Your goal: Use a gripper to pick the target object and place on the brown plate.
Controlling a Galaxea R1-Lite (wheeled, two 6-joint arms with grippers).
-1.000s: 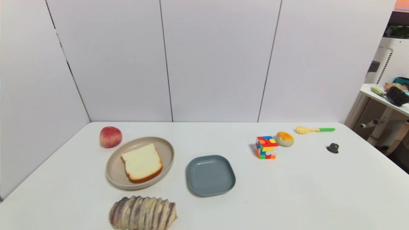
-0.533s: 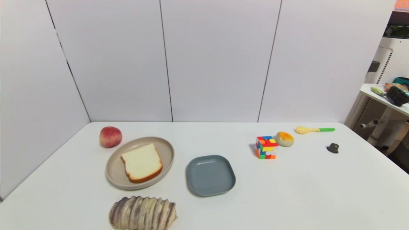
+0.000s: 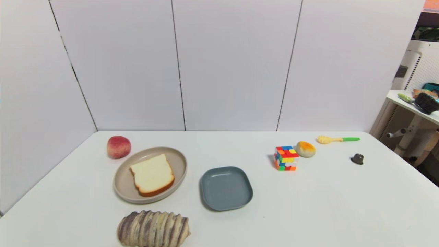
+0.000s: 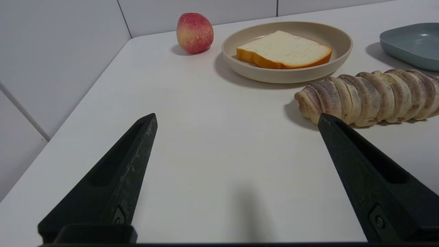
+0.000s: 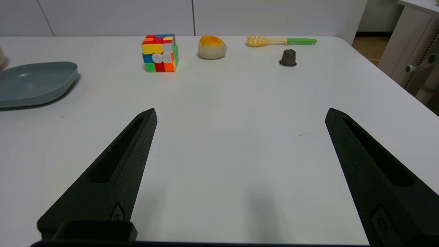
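Note:
The slice of white toast [image 3: 152, 175] with an orange-brown crust lies flat on the beige-tan plate [image 3: 125, 185] at the table's left. The toast [image 4: 284, 50] and the plate [image 4: 339, 51] also show in the left wrist view. My left gripper [image 4: 236, 118] is open and empty, low over bare table near the front left, well short of the plate. My right gripper [image 5: 240, 113] is open and empty over bare table at the front right. Neither gripper shows in the head view.
A striped loaf [image 3: 153, 229] lies in front of the plate, a peach [image 3: 118, 146] behind it. A grey-blue dish [image 3: 226, 188] sits mid-table. A colour cube [image 3: 285, 158], orange-topped bun [image 3: 305, 149], green-handled spoon [image 3: 337, 139] and small dark cap [image 3: 357, 159] sit at the right.

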